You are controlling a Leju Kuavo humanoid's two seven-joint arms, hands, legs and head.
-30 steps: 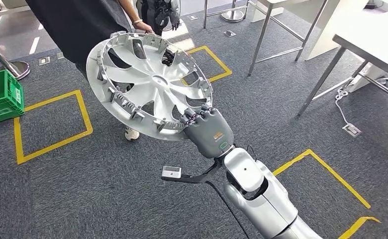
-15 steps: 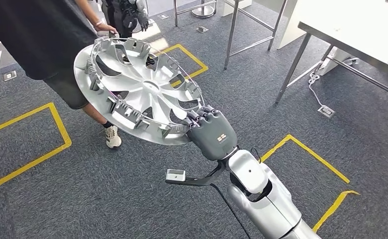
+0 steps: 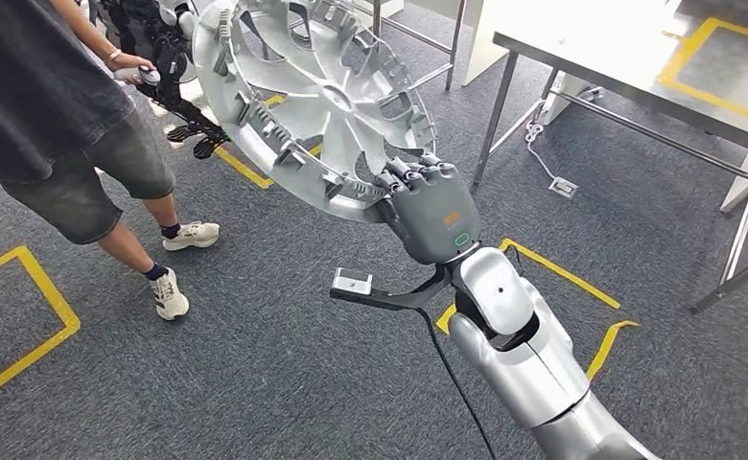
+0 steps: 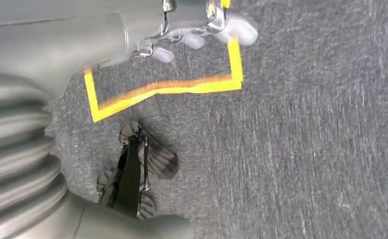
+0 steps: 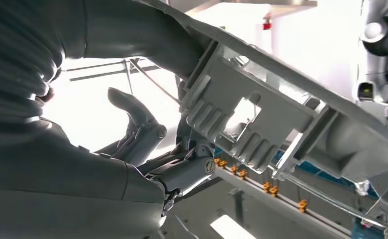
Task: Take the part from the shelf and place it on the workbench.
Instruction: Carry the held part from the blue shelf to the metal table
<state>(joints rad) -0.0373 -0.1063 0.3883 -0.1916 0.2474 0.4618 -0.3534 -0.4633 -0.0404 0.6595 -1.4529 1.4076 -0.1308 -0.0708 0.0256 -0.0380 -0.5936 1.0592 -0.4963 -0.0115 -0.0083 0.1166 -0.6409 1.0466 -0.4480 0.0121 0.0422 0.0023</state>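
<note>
STEP: we judge we are mid-carry, part off the shelf, not yet set down | HAND: our right hand [image 3: 431, 213] grips the rim of the wheel cover [image 3: 322, 96], held tilted in the air; left hand we cannot tell | NEXT: reach the counter [image 3: 629, 67], lower it flat | MATERIAL: silver moulded plastic, spoked disc, ribbed clips.

A person [image 3: 54, 105] stands close on the left, just beside the raised wheel cover [image 3: 317, 101] gripped at its rim by the right hand [image 3: 431, 213]. To the right, open grey carpet [image 3: 619, 220] lies between the arm and the metal-legged table [image 3: 639, 67]
</note>
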